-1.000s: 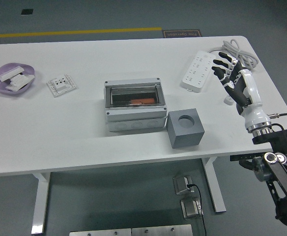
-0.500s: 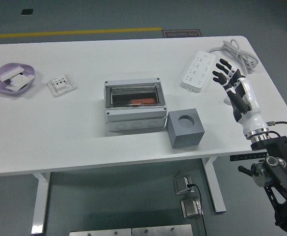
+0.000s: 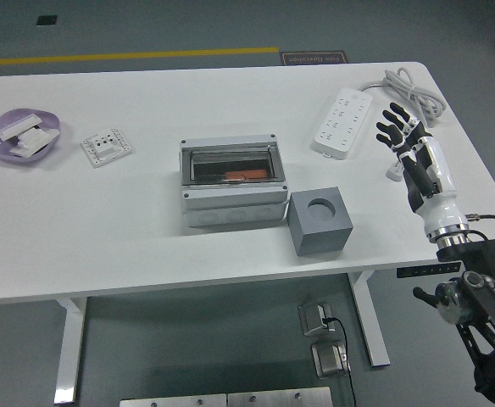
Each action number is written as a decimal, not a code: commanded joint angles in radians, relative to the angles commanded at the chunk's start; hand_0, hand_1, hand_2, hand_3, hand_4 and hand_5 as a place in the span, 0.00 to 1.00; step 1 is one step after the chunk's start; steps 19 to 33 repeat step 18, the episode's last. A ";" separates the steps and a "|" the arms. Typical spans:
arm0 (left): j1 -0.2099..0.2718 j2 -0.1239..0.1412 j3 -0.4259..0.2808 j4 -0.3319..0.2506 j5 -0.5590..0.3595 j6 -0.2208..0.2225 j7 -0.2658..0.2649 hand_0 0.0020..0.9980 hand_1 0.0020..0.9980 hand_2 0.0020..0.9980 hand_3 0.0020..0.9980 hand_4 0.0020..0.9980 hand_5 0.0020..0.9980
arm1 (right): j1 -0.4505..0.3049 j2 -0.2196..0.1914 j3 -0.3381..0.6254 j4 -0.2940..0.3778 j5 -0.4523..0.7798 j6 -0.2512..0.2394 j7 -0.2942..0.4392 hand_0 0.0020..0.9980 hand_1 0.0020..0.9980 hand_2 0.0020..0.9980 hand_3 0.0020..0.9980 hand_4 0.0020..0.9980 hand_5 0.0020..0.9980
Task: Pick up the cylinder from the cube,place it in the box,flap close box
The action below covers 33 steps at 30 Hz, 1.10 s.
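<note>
dark floor sign (image 3: 314,58) beyond the table, print too small to read, no other legible text

Right arm enters from lower right corner, black jointed links rising to a white forearm. Right hand (image 3: 407,146) held over the bench's right side, palm turned leftward, fingers (image 3: 392,120) spread and extended, gripping nothing. Wrist roughly straight, forearm angled up and left.

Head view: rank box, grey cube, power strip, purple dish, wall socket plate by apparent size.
Largest to smallest, as they look:
1. box
2. purple dish and grey cube: too close to call; the dish is wider but flatter, and the cube sits nearer the camera
3. power strip
4. wall socket plate
</note>
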 joint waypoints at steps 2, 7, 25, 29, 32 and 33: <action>-0.005 0.000 0.015 0.000 -0.015 0.001 -0.003 0.63 0.65 0.61 0.62 0.66 0.24 | -0.004 0.001 0.005 0.001 0.000 -0.002 0.000 0.86 0.85 0.87 0.87 0.98 0.68; -0.014 0.000 0.025 0.000 -0.032 0.003 -0.008 0.63 0.64 0.61 0.62 0.66 0.24 | -0.016 0.001 0.016 0.001 0.001 -0.004 0.000 0.86 0.85 0.87 0.87 0.98 0.68; -0.022 -0.001 0.020 0.000 -0.041 0.005 -0.007 0.63 0.65 0.61 0.62 0.66 0.24 | -0.027 0.005 0.031 0.003 -0.012 -0.011 -0.004 0.86 0.85 0.86 0.87 0.98 0.68; -0.022 -0.001 0.020 0.000 -0.041 0.005 -0.007 0.63 0.65 0.61 0.62 0.66 0.24 | -0.027 0.005 0.031 0.003 -0.012 -0.011 -0.004 0.86 0.85 0.86 0.87 0.98 0.68; -0.022 -0.001 0.020 0.000 -0.041 0.005 -0.007 0.63 0.65 0.61 0.62 0.66 0.24 | -0.027 0.005 0.031 0.003 -0.012 -0.011 -0.004 0.86 0.85 0.86 0.87 0.98 0.68; -0.022 -0.001 0.020 0.000 -0.041 0.005 -0.007 0.63 0.65 0.61 0.62 0.66 0.24 | -0.027 0.005 0.031 0.003 -0.012 -0.011 -0.004 0.86 0.85 0.86 0.87 0.98 0.68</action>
